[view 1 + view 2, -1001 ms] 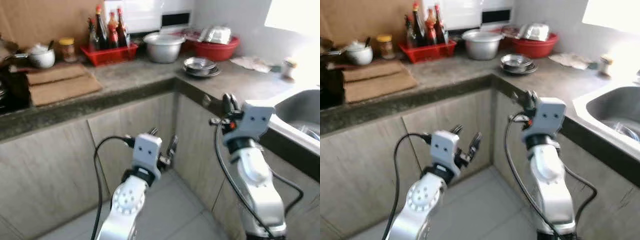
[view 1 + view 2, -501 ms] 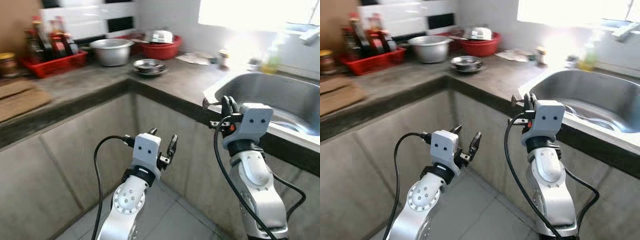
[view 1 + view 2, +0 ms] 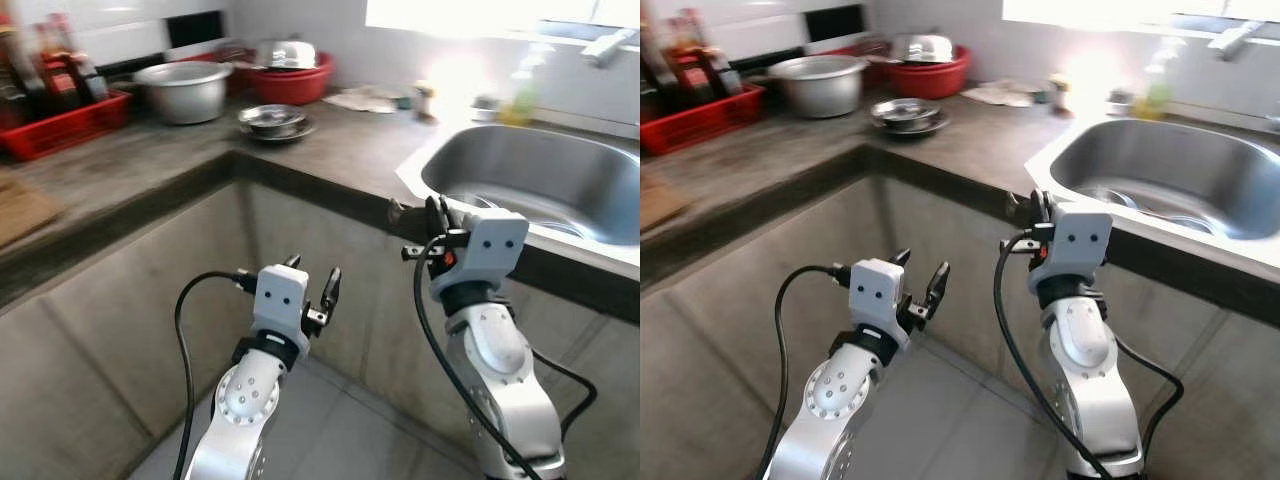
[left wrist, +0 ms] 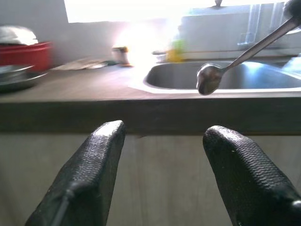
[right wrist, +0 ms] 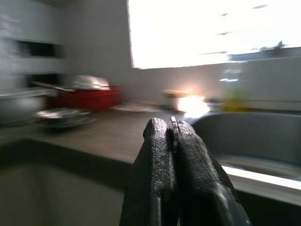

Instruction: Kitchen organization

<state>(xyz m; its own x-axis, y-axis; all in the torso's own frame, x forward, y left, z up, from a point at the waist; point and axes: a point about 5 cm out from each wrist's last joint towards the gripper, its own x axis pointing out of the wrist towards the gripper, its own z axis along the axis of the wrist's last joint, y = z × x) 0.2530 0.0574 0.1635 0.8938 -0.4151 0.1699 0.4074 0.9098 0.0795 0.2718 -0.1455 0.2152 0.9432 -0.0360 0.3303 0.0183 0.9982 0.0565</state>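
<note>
My right gripper (image 3: 437, 210) is raised in front of the counter edge, shut on a metal spoon (image 3: 395, 211). The spoon's bowl (image 4: 208, 79) sticks out toward my left, level with the counter top. In the right wrist view a thin metal edge shows between the closed fingers (image 5: 157, 141). My left gripper (image 3: 313, 272) hangs lower, in front of the cabinet doors, open and with nothing in it. The steel sink (image 3: 540, 180) lies just behind and to the right of my right gripper.
The dark counter (image 3: 340, 150) turns a corner ahead of me. On it stand stacked steel bowls (image 3: 272, 120), a steel pot (image 3: 183, 90), a red basin (image 3: 288, 82) and a red basket of bottles (image 3: 60, 115). A green bottle (image 3: 518, 98) and a tap (image 3: 605, 45) stand behind the sink. Tiled floor lies below.
The camera has swung to the right: the sink has come into full view and the red basket has slid to the left edge. Both arms have swung along with the camera.
</note>
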